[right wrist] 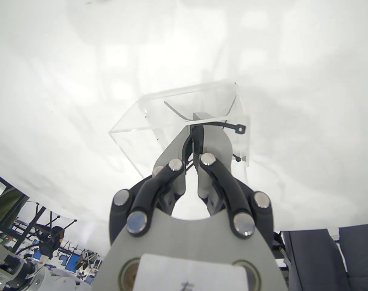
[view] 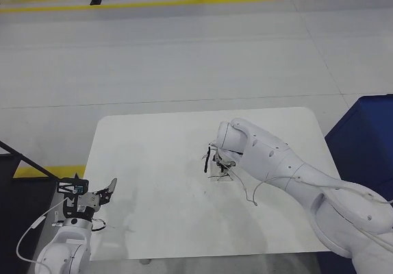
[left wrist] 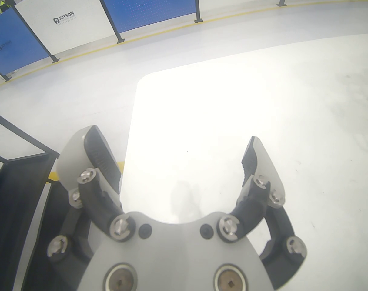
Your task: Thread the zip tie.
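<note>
Risk: zip tie [right wrist: 232,127] is buckled against clear box [right wrist: 135,122] if misaligned.
Right gripper [right wrist: 196,134]: zip tie is pinched.
Left gripper [left wrist: 173,133]: fingers are spread.

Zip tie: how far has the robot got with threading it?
Done: the right fingers are shut on the black zip tie at the clear box. In hand: holding it there. Left to do: the tie's head looks unthreaded, with its tail loose, and the left fingers are open and empty at the table edge.
</note>
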Robot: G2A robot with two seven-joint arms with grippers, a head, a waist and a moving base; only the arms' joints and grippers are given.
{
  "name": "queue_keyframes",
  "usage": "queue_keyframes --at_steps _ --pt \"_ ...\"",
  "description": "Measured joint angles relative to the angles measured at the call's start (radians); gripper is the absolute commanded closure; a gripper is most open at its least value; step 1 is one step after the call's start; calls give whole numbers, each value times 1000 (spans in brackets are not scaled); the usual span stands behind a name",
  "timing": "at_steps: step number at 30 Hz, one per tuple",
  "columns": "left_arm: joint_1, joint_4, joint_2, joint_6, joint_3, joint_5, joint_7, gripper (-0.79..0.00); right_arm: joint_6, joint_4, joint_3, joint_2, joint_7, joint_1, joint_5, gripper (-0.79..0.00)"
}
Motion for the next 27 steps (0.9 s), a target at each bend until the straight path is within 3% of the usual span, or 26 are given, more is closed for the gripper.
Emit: queue_keyframes --at_steps 4,8,16,23,27 --pt "0 0 0 0 0 0 0 -785 -39 -6 0 6 39 7 0 0" --pt "0 0 0 0 0 0 0 -785 -150 -14 0 39 149 40 -1 0" --pt "0 0 0 0 0 0 0 -785 -297 -111 62 173 296 88 118 0" --pt "0 0 0 0 0 0 0 -785 -299 -112 62 174 296 86 118 0" --pt "0 0 0 0 0 0 0 -785 -351 -143 62 183 175 34 54 0"
